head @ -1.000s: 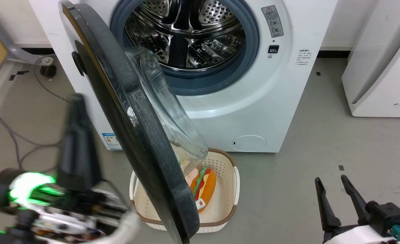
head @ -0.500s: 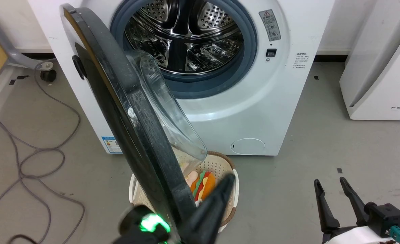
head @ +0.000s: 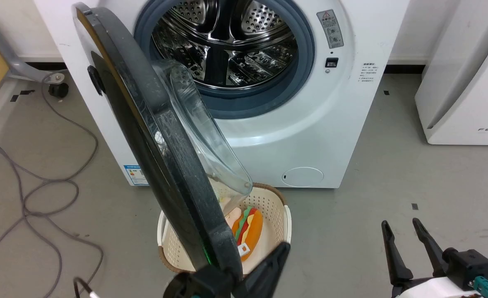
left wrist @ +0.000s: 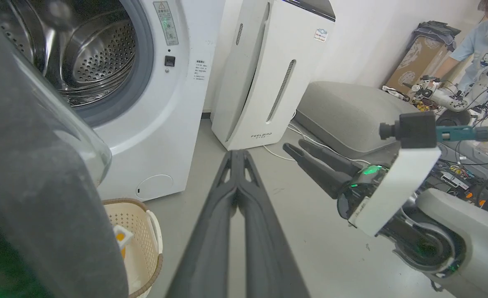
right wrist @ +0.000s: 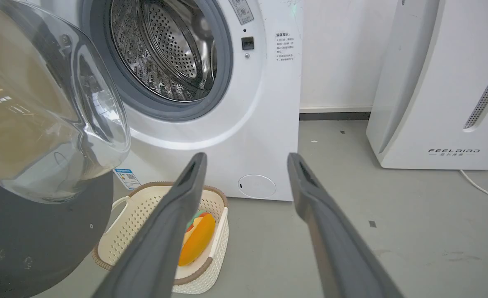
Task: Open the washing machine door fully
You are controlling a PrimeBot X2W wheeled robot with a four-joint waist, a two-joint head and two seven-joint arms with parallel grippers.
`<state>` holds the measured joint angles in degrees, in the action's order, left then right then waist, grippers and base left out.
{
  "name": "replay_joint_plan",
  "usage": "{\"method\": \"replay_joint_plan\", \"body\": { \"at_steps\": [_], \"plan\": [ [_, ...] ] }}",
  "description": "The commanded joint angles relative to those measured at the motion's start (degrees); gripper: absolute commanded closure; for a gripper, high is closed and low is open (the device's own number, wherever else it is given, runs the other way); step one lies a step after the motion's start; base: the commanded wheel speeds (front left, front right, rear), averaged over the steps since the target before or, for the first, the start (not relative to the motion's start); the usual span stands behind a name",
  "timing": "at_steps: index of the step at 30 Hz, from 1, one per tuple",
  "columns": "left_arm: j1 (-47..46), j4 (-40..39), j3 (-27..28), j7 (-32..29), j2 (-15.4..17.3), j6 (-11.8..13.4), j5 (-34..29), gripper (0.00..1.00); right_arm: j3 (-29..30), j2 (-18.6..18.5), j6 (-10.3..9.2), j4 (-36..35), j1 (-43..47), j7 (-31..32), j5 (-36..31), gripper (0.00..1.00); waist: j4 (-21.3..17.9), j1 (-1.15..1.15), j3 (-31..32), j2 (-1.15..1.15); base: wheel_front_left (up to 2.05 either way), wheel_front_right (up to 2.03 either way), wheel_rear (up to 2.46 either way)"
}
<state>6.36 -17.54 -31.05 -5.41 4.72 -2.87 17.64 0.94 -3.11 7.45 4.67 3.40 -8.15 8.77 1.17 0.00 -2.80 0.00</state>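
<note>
Your left tool (head: 280, 254) sits at 6 o'clock in the head view, fingers pressed together, just right of the lower edge of the washing machine door (head: 161, 136); whether they touch, you cannot tell. That door stands partly open, running from 11 to 6 o'clock over a basket (head: 286, 219). Your right tool (head: 400, 225) waits at 4 o'clock, spread, floor (head: 393, 174) all around it. Your left wrist view adds a person (left wrist: 481, 37) at 1 o'clock.

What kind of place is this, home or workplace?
Probably a robot test lab, not a home: a washing machine stands on bare grey floor, a loose cable trails beside it, and robot parts and wires pile up nearby.
</note>
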Motion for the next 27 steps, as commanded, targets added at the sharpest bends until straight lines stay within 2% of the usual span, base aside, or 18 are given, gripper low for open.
{"method": "replay_joint_plan", "body": {
  "at_steps": [1,7,8,12,27],
  "plan": [
    [-1.02,0.14,0.23,0.27,-0.08,0.35,-0.36,1.0,-0.04,0.24,0.03,0.03,-0.62,-0.07,0.33,0.0,-0.01,0.0,-0.12,0.0,0.0,0.0,0.0],
    [-4.76,3.38,2.21,1.17,-0.34,2.17,-1.78,1.0,-0.04,0.24,0.03,0.24,-1.1,-0.23,0.63,0.0,-0.27,0.0,-0.83,0.0,0.0,0.0,0.0],
    [-5.78,5.45,3.22,1.86,-0.49,3.76,-2.44,1.0,-0.33,0.24,0.03,0.49,-1.33,-0.36,0.79,0.0,-0.4,0.0,-0.89,0.0,0.0,0.0,0.0],
    [-5.43,6.44,3.89,2.23,-0.57,5.22,-2.59,1.0,-0.45,0.24,0.03,0.74,-1.36,-0.43,0.87,0.0,-0.39,0.0,-0.76,0.0,0.0,0.0,0.0],
    [0.61,1.52,6.05,-0.32,0.86,10.98,-3.34,1.0,-0.6,0.24,0.03,0.45,-0.97,-0.05,1.06,0.0,0.92,0.0,-0.21,0.0,0.0,0.0,0.0]
  ]
}}
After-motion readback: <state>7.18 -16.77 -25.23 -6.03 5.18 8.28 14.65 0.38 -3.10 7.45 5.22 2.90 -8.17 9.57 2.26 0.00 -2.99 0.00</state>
